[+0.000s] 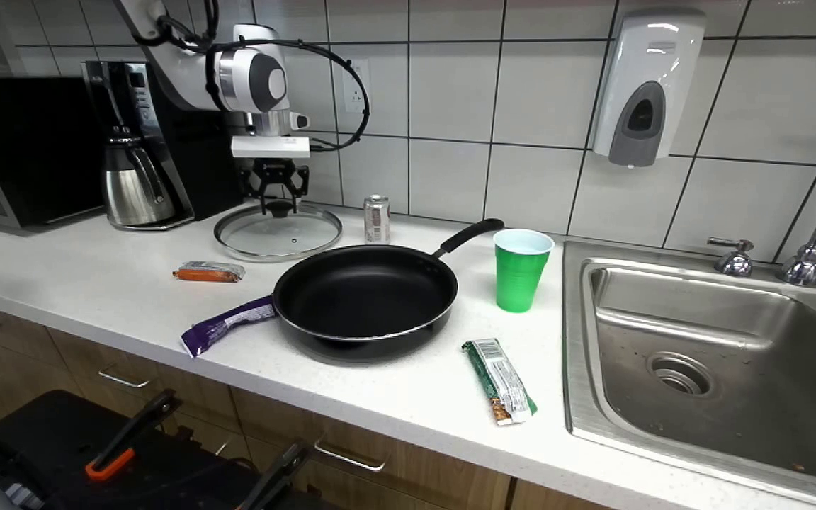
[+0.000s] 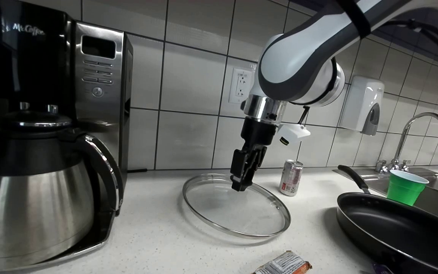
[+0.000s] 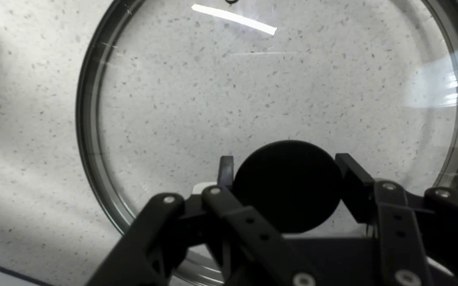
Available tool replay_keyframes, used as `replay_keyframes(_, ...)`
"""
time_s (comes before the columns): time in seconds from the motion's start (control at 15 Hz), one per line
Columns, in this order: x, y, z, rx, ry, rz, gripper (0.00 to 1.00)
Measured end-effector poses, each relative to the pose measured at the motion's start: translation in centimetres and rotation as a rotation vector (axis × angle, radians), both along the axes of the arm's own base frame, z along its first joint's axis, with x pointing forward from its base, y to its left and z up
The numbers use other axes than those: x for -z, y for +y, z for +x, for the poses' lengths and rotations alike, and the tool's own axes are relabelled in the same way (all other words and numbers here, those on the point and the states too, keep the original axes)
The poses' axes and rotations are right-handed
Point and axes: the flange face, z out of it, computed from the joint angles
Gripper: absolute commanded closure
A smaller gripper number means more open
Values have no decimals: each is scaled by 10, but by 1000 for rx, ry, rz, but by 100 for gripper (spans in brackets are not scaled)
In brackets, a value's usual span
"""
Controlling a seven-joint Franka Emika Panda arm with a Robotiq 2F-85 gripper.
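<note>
Two parted jaws flanked a black knob (image 3: 288,184) low in the wrist view; we could not tell if they gripped it. We saw its glass lid (image 1: 277,235) left of centre in an exterior view, near a drink can (image 1: 377,221).

In an exterior view, a microwave (image 1: 32,142) stands left on the bench (image 1: 110,276), with a coffee maker (image 1: 195,152) holding a carafe (image 1: 132,195) to its right. Further right lies a lid (image 1: 277,235), the hand (image 1: 279,210) astride its knob (image 3: 288,186). Just right of the lid stands a can (image 1: 377,219); before the lid, leftward, lies a packet (image 1: 208,272). A pan (image 1: 365,297) sits before the can, a wrapper (image 1: 227,326) at its left side by the bench's front edge. Right of the pan stands a cup (image 1: 521,276), a bar (image 1: 500,379) before it, then the sink (image 1: 691,297), with a soap dispenser (image 1: 652,78) on the wall (image 1: 443,92) above
</note>
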Motion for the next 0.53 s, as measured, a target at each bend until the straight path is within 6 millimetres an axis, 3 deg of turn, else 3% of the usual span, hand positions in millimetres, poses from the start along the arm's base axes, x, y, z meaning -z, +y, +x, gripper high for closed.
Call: replay_keyframes(0.53,5,-2,8,5,-3,-2,60)
